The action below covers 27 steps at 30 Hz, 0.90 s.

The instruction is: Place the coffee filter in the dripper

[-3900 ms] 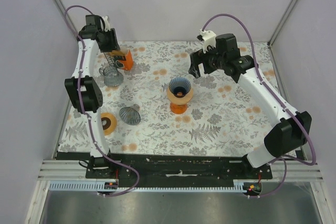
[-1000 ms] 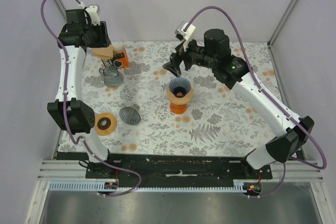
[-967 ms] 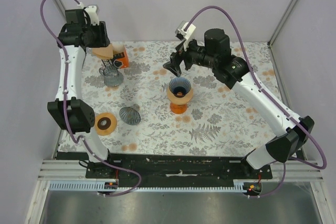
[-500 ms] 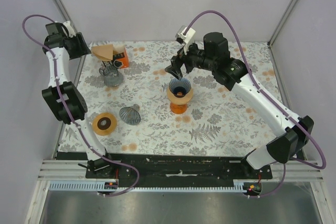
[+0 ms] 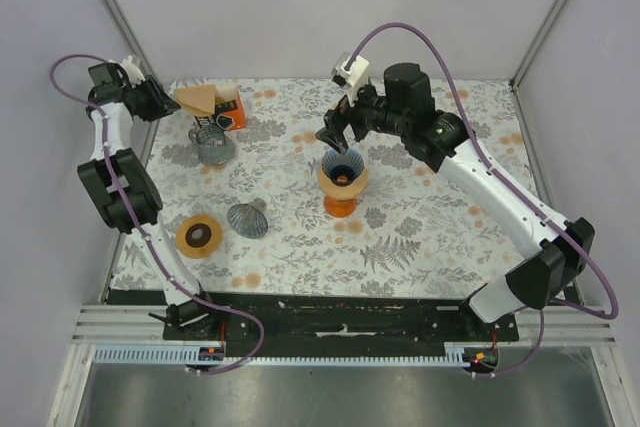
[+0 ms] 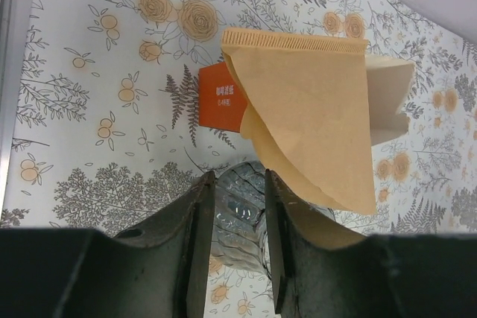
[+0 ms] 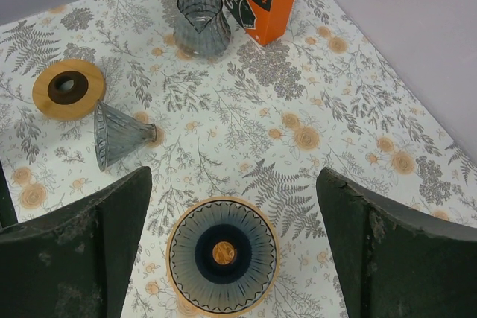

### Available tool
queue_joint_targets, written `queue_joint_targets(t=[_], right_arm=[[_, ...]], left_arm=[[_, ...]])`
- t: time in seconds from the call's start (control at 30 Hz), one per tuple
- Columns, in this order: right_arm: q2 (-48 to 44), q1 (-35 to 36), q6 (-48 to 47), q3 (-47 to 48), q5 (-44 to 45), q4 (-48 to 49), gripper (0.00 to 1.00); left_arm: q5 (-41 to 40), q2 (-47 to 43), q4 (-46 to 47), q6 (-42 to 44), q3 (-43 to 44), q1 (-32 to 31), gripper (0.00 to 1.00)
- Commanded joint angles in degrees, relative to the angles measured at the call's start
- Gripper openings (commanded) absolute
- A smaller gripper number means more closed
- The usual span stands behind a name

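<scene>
The brown paper coffee filter [image 5: 197,99] sticks out of the top of the orange box [image 5: 236,113] at the back left; in the left wrist view the filter [image 6: 313,109] lies just past my right finger, not between the jaws. My left gripper [image 5: 158,105] is left of it, jaws slightly apart and empty [image 6: 237,176]. The glass dripper [image 5: 342,169] sits on an orange stand at the table's middle. My right gripper [image 5: 335,137] hovers above its far rim, wide open and empty [image 7: 232,176], with the dripper [image 7: 223,255] below.
A glass server [image 5: 213,147] stands in front of the box. A second glass cone [image 5: 247,219] lies on its side, with a wooden ring [image 5: 200,235] to its left. The left wall is close behind my left gripper.
My left gripper has pulled back to the left, away from the filter, which stays propped on the box. My right gripper has come closer over the dripper.
</scene>
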Motion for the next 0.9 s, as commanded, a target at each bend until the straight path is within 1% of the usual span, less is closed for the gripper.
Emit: queue_joint_targets(t=[0.0,0.2,0.4,0.57,0.8,0.87], right_arm=[[0.73,0.02,-0.8,1.48,0.63,0.14,0.98],[1.0,0.02,-0.89,2.09,0.71,-0.74,0.98],[1.0,0.02,-0.98,2.97,1.24,-1.09,0.98],[1.35,0.02,-1.15,3.42,1.68,-1.88,0.98],[1.35,0.02,-1.41,3.42,2.03,-2.76,0.98],[1.61,0.02,-1.59,3.59,2.03,-2.76,0.98]], left_arm=[[2.49,-0.2,4.33,-1.24,-0.04,0.25,0.39],[4.51,1.99,5.74,-2.91,1.27,0.07,0.41],[3.01,4.37,4.33,-2.82,3.73,-0.02,0.39],[4.5,5.25,4.42,-3.79,5.4,-0.19,0.4],[6.0,2.36,3.8,-2.83,2.69,0.16,0.39],[7.49,1.82,4.41,-2.83,1.54,0.07,0.4]])
